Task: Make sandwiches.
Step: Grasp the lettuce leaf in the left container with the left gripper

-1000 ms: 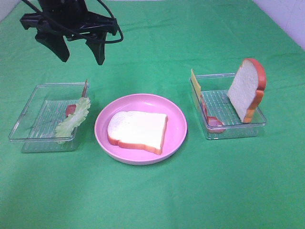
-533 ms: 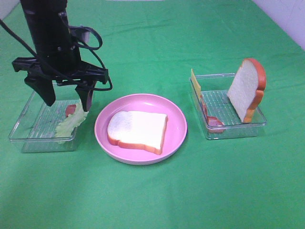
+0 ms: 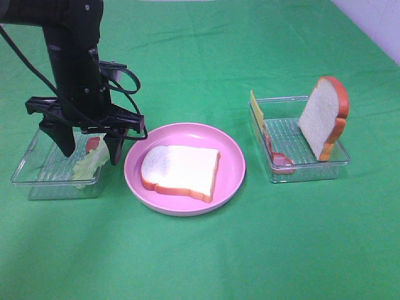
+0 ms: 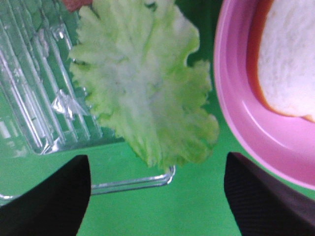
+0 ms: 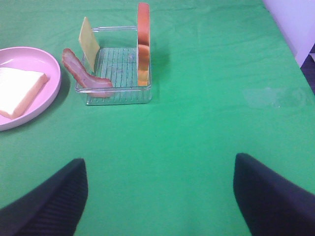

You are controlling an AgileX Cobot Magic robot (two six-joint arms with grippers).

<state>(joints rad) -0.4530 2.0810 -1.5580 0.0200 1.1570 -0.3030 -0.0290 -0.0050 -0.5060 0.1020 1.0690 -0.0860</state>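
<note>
A white bread slice [image 3: 181,172] lies flat on the pink plate [image 3: 234,164]. A pale green lettuce leaf [image 3: 87,164] hangs over the right rim of the left clear tray [image 3: 31,159], with a bit of reddish bacon [image 3: 92,143] behind it. My left gripper [image 3: 90,153] is open and low, its fingers on either side of the lettuce [image 4: 142,93]; it also shows in the left wrist view [image 4: 156,169]. In the right tray [image 3: 312,172] a second bread slice [image 3: 324,117] stands upright, with a cheese square [image 3: 257,112] and bacon [image 3: 278,159]. My right gripper [image 5: 160,196] is open and empty, over bare cloth.
Green cloth covers the table. The plate's rim [image 4: 236,128] lies close beside the left gripper's finger. The right wrist view shows the right tray [image 5: 118,96], upright bread [image 5: 142,44], cheese [image 5: 88,39], bacon [image 5: 83,73] and plate [image 5: 49,64] at a distance.
My left gripper came forward and down from the back of the table to the left tray, and its open fingers now straddle the lettuce. Nothing else moved.
</note>
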